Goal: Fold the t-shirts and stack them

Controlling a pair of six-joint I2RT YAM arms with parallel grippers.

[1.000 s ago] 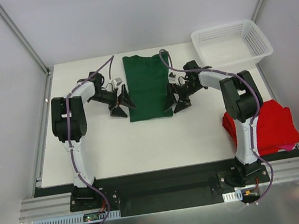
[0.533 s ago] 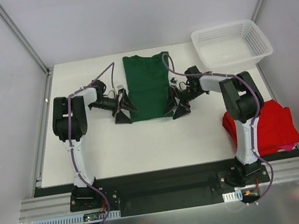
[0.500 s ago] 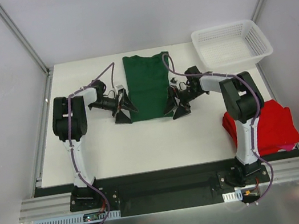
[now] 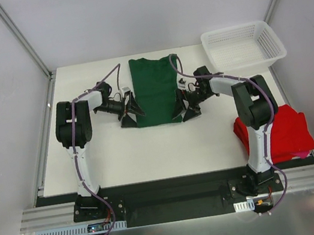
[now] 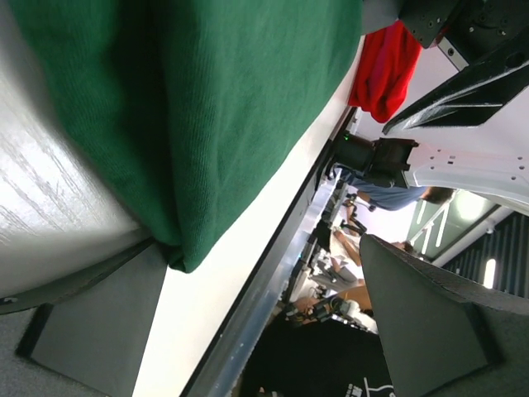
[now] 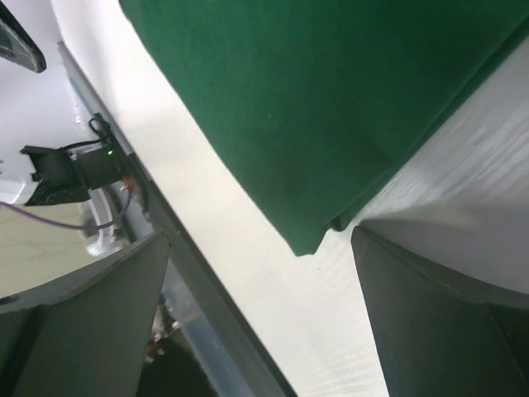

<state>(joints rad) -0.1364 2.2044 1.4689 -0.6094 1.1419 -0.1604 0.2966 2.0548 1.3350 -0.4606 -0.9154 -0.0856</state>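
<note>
The dark green t-shirt [image 4: 155,90] lies flat as a long folded strip at the back middle of the table. My left gripper [image 4: 131,113] is open at its near left corner, one finger low against the table by the cloth edge. In the left wrist view the green cloth [image 5: 207,107] hangs just past the open gripper [image 5: 260,248]. My right gripper [image 4: 184,108] is open at the near right corner; the right wrist view shows that corner [image 6: 314,99] between the spread fingers of the gripper [image 6: 260,240]. The red t-shirt [image 4: 284,131] lies bunched at the right front.
A white mesh basket [image 4: 242,47] stands at the back right corner. The red shirt also shows far off in the left wrist view [image 5: 384,70]. The table's front edge and black rail run on the near side of the grippers.
Both grippers have barely moved, still open at the green shirt's near corners. The shirts have not moved.
</note>
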